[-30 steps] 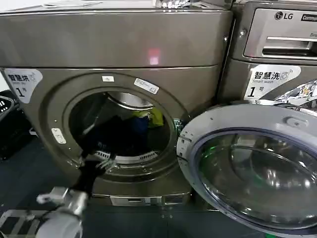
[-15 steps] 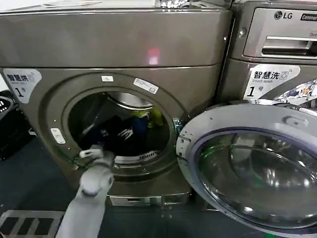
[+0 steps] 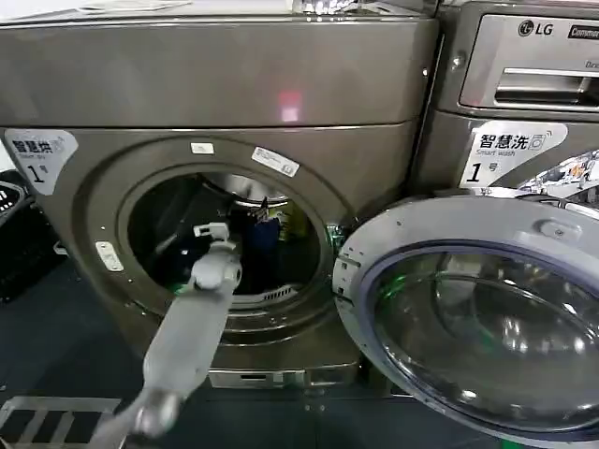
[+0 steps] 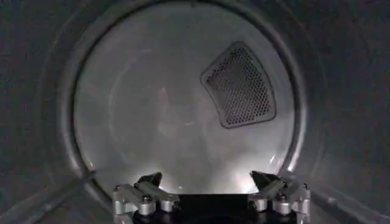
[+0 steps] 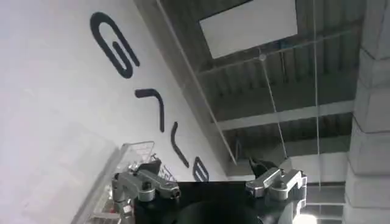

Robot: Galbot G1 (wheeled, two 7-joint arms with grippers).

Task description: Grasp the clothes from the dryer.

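The dryer (image 3: pixel 234 84) is the big bronze-grey front-loader with a "1" sticker and a pink light. Its round port is uncovered. Deep in the drum on the right lie the clothes (image 3: pixel 272 227), a dark navy bundle with a yellow-green piece. My left arm reaches up through the port, and my left gripper (image 3: pixel 241 224) is inside the drum over the clothes. In the left wrist view the left gripper (image 4: pixel 207 179) is open with nothing between its fingers, facing the drum's back wall (image 4: pixel 158 109). My right gripper (image 5: pixel 205 165) is open, parked and pointing at a lettered wall and ceiling.
The dryer's round glass door (image 3: pixel 487 318) hangs open to the right, low and close to me. An LG-marked machine (image 3: pixel 524 75) stands at the right. A black basket (image 3: pixel 14 234) sits on the floor at far left. A mesh vent (image 4: pixel 239 85) is set in the drum's back wall.
My left arm has risen from the port's lower lip and pushed forward through the opening, carrying the gripper into the drum toward the clothes.
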